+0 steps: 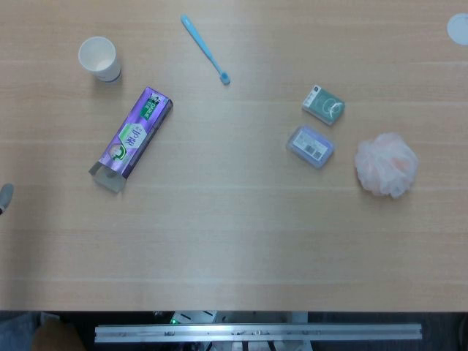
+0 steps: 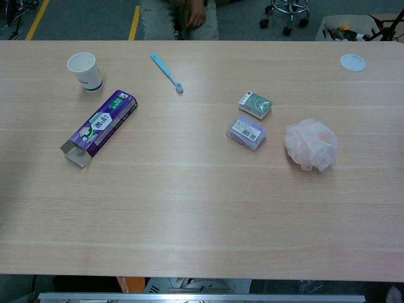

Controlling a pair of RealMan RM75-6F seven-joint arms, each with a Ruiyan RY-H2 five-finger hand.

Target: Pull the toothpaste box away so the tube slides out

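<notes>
The purple toothpaste box [image 1: 134, 137] was laid flat and slanted on the light wooden desk [image 1: 234, 241], its end flaps opened toward the near edge; the tube could not be made out inside it. Just beyond the box's closed end, a white paper cup [image 1: 99, 58] was stood upright. A blue toothbrush [image 1: 205, 48] was placed to the right of the cup, apart from the box. Well to the right of the box, a green soap packet [image 1: 323, 104] and a lavender soap packet [image 1: 310, 146] were set close together, with a pale pink bath pouf [image 1: 386, 164] further right again. A small white lid [image 2: 353, 62] was seen at the far right corner. At the left edge of the head view, level with the box's open end, a grey sliver [image 1: 4, 197] was caught, possibly part of the left hand; whether its fingers were apart or together could not be told. The right hand was not shown in either view.
</notes>
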